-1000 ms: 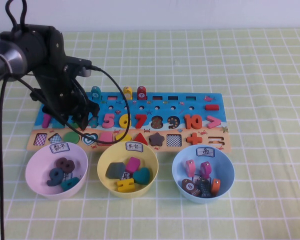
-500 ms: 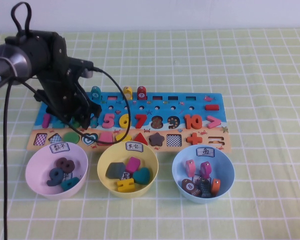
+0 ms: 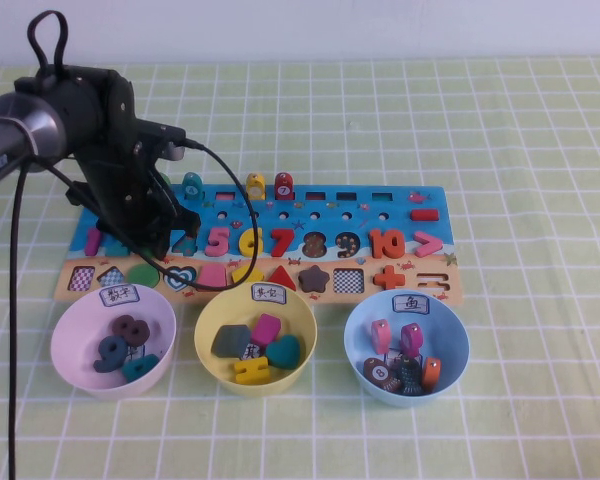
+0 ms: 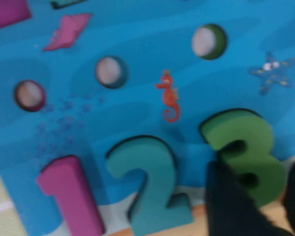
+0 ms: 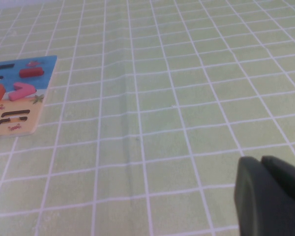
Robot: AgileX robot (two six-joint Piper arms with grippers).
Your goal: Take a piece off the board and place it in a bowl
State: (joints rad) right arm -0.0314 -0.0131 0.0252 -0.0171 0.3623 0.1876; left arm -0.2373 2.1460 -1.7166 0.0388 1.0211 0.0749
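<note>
The green "3" [image 4: 241, 147] lies in its slot on the blue part of the board [image 4: 137, 44], next to the teal "2" [image 4: 150, 182]. My left gripper [image 4: 258, 184] is open, low over the board, with one dark finger [image 4: 231, 206] on each side of the 3's lower half. In the high view the left gripper [image 3: 165, 238] covers the 3 at the left end of the board [image 3: 380, 205]. The pink-lilac bowl [image 3: 60, 335] stands in front of it and holds several numerals. My right gripper [image 5: 270, 196] is shut and empty over bare tablecloth.
A yellow bowl [image 3: 205, 330] with shapes and a light blue bowl [image 3: 455, 335] with fish pegs stand in a row right of the pink one. The magenta "1" [image 4: 71, 196] sits beside the 2. The left arm's black cable [image 3: 235, 180] loops over the board.
My left arm has shifted a little to the right, and its gripper has settled lower onto the board's left end. The pieces and bowls have not moved.
</note>
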